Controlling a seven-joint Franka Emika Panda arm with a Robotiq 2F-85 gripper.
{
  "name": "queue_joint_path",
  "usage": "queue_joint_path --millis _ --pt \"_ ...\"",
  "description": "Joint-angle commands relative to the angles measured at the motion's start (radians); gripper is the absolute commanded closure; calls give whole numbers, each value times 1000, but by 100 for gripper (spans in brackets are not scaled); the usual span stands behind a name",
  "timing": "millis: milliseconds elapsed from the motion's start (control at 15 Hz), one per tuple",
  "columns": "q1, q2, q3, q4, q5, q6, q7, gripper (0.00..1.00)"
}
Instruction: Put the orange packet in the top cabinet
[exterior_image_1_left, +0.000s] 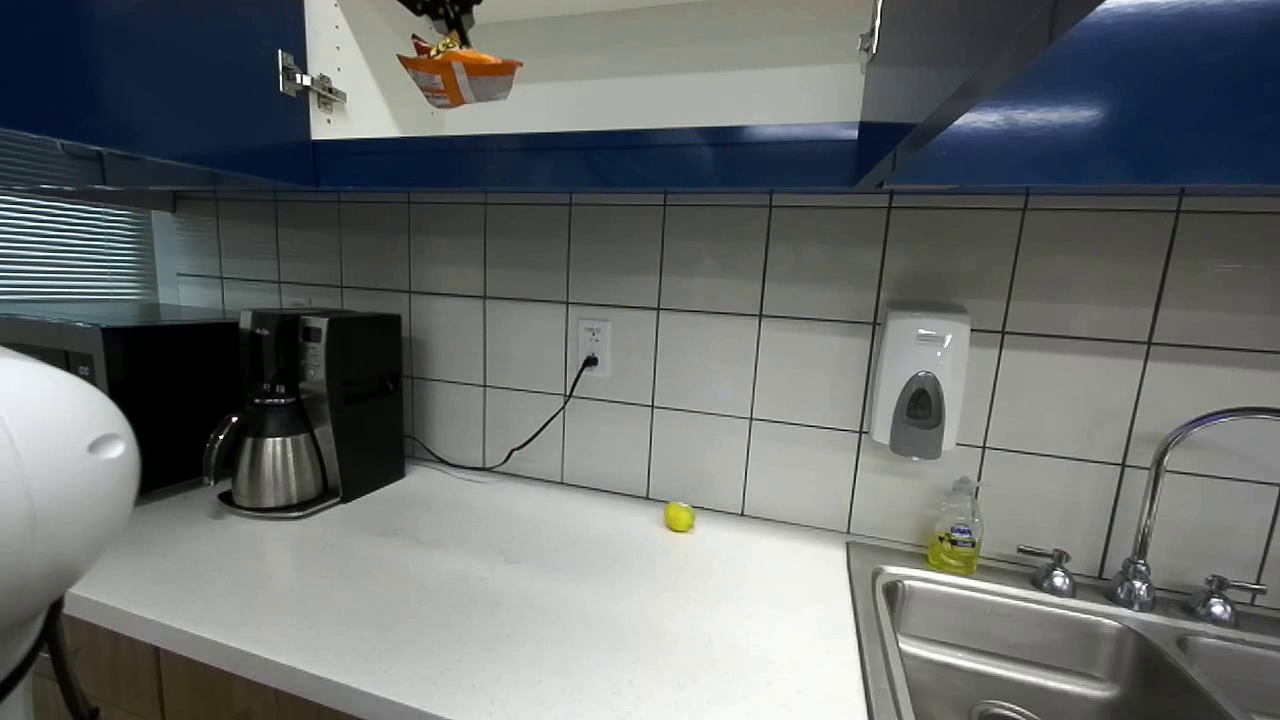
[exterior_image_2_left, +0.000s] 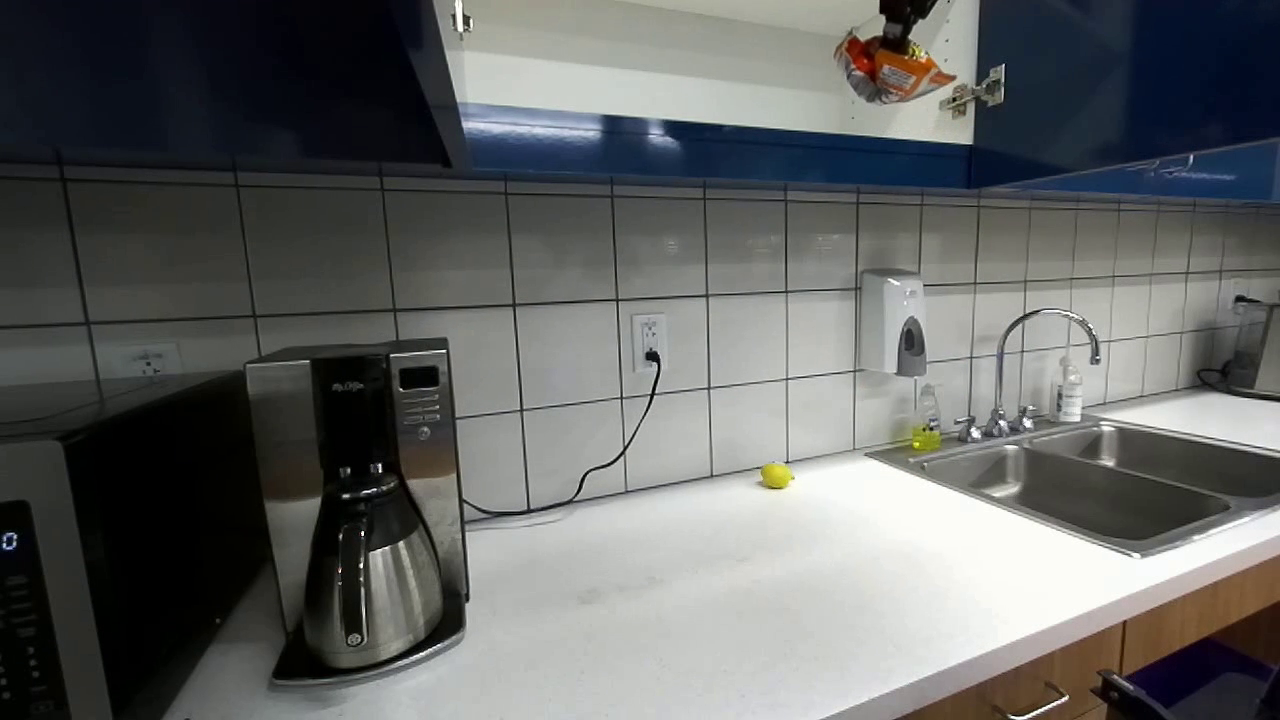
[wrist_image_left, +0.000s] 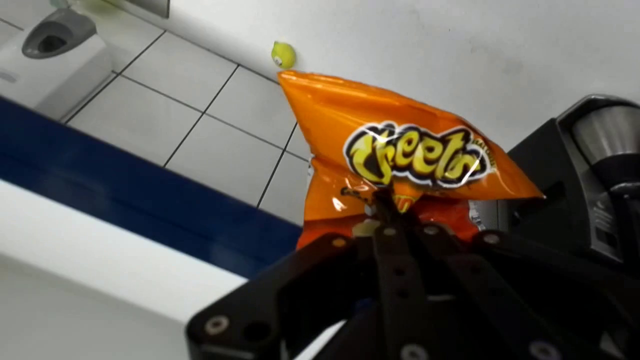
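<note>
Out before the open top cabinet (exterior_image_1_left: 600, 160), my nearly closed fingers (wrist_image_left: 385, 206) pinch the Cheetos bag (wrist_image_left: 410, 150). It hangs beneath their tips; inward next, I'd judge.

We read "Cheetos" on the packet (wrist_image_left: 400, 115); "Mr. Coffee" on the coffeemaker (exterior_image_2_left: 350, 430); at its nine o'clock, "0" on the microwave (exterior_image_2_left: 130, 540).
</note>
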Motion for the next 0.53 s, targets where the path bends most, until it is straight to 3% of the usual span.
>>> queue_joint_path --millis 0,467 --pt "26 84 -4 130 0 48 -6 100" --pt "15 289 3 360 5 103 9 100"
